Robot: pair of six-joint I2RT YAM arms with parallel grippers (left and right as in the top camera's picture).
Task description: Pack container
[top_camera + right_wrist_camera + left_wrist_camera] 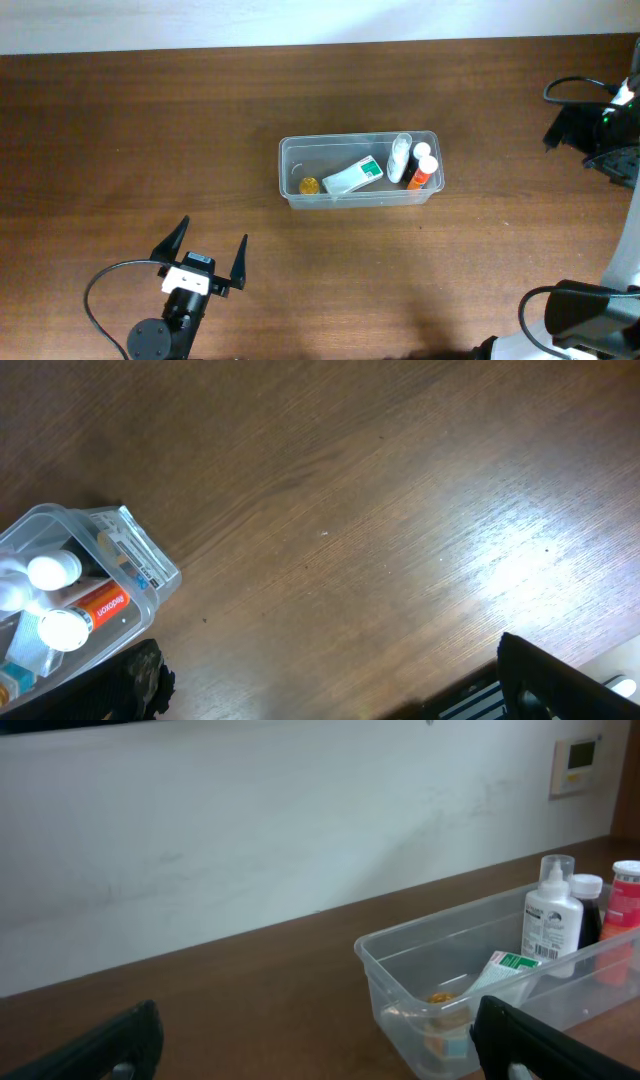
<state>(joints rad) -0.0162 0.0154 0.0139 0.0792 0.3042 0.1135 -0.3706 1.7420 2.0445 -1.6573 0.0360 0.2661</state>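
The container is a clear rectangular tub standing mid-table. Inside it lie a white bottle, an orange-red tube, a green-and-white box and a small yellow item. My left gripper hovers near the front left, well short of the tub, open and empty. In the left wrist view the container shows ahead to the right of the left gripper. My right gripper is open and empty, high over bare wood, with the container at lower left.
The right arm sits at the table's far right edge with a black cable. Its base is at the front right. A white wall runs behind the table.
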